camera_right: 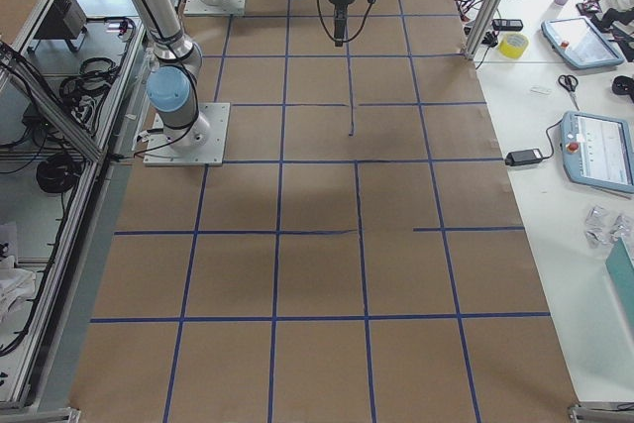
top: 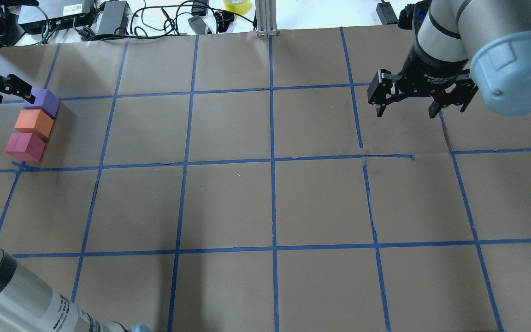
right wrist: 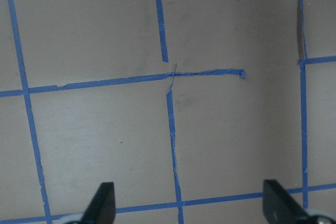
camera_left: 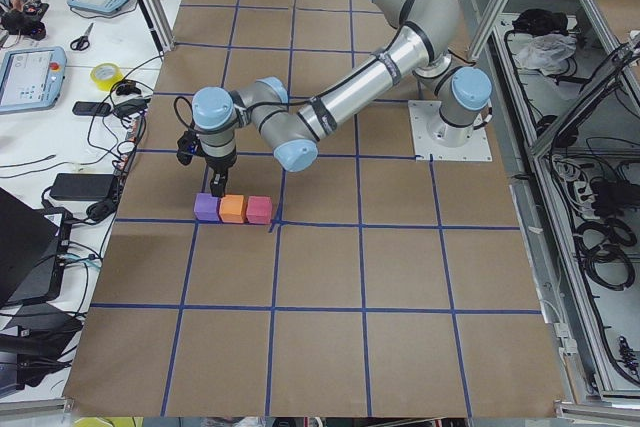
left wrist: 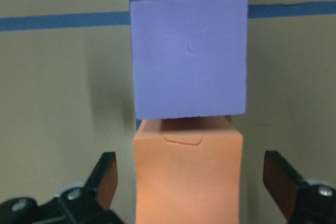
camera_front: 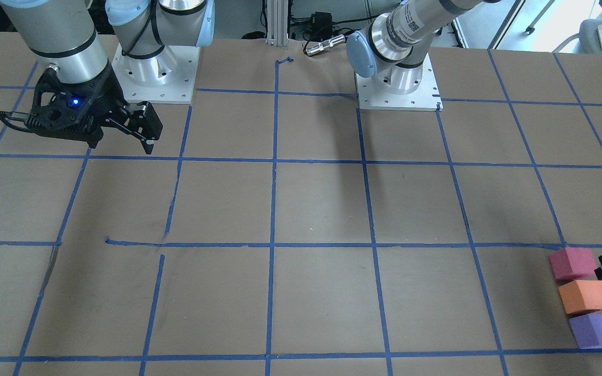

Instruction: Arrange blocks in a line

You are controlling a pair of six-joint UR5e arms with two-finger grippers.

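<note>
Blocks in touching row near table (top: 228, 207) left end: purple block (top: 42, 102), orange block (top: 33, 122), pinkish-red block (top: 25, 146). Blue tape grid (top: 272, 203) around. Left gripper (left wrist: 191, 182) spread, fingers above orange block, no contact; cut off in overhead view, height unclear. Right gripper (top: 405, 112) spread, empty, well apart.

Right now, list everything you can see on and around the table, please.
Purple block: one, purple, far end of row, table's left side.
Orange block: one, orange, row's middle.
Pinkish-red block: one, pinkish-red, row's near end.
Table: one, brown with blue tape grid.
Tape roll: one, yellow, side bench.
Scissors: one pair, side bench.
Left gripper: one, black, open above orange block.
Right gripper: one, black, open, over bare table.
</note>
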